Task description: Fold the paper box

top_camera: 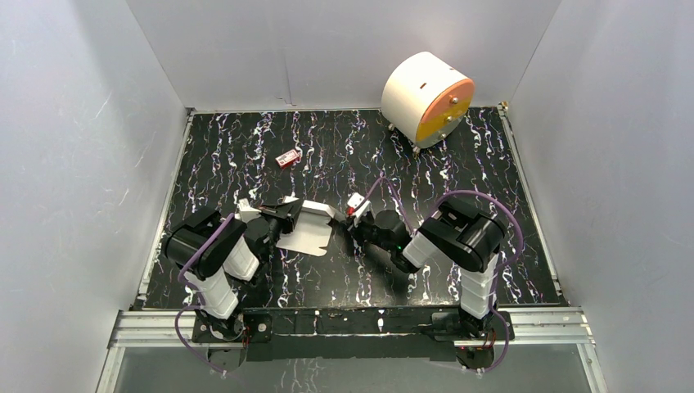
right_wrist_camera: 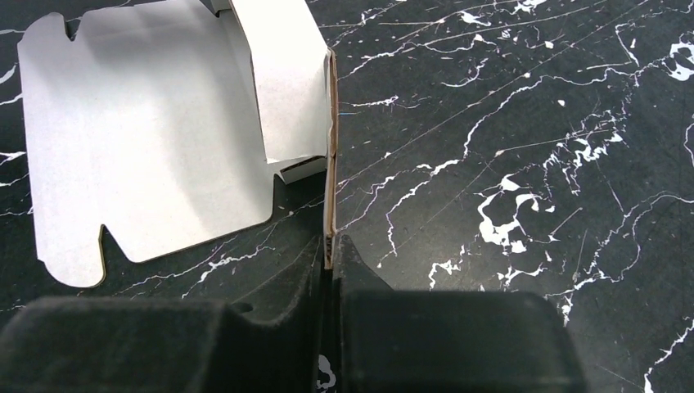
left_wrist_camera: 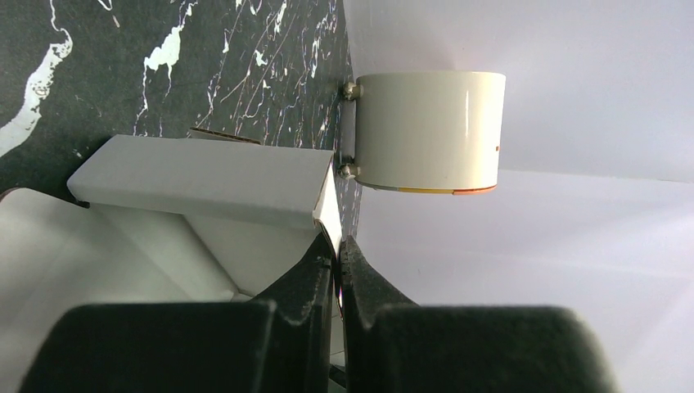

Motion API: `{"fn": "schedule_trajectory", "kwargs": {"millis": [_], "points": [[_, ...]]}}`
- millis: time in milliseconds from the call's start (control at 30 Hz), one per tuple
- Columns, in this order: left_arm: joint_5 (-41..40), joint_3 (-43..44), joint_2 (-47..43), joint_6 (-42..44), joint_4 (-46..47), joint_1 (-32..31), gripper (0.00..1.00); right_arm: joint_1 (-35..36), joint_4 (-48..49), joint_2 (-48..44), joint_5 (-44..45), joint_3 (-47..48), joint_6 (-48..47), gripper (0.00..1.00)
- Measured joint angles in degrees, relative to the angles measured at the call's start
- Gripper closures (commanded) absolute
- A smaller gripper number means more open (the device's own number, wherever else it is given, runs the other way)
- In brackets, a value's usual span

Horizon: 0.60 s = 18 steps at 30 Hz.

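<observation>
Paper box [top_camera: 309, 233]: mid-counter between both arms, partly folded, one broad panel flat, one wall raised.
Left claw [left_wrist_camera: 336, 254]: pressed together on the raised wall's edge, likely to hold that fold upright.
Right claw [right_wrist_camera: 330, 246]: pinching a thin flap edge-on, probably for swinging it inward; firmness of grip hard to judge.
Edges: flat panel's tabbed border free.
Room: open counter [top_camera: 507, 164] right of the box; white cylinder [top_camera: 421, 94] and red item [top_camera: 286, 158] well apart, farther back.
</observation>
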Motion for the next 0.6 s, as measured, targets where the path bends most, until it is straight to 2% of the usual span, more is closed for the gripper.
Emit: {"fn": "schedule_trajectory", "kwargs": {"millis": [167, 367, 600], "points": [[-0.2, -0.5, -0.4, 0.0, 0.0, 0.0, 1.00, 0.0, 0.0, -0.2, -1.0, -0.2, -0.1, 1.00], [-1.7, -1.2, -1.4, 0.2, 0.0, -1.2, 1.00, 0.0, -0.9, -0.6, -1.6, 0.0, 1.6, 1.00], [-7.5, -2.2, -3.1, 0.1, 0.0, -5.0, 1.00, 2.3, -4.1, -2.2, 6.9, 0.8, 4.7, 1.00]]}}
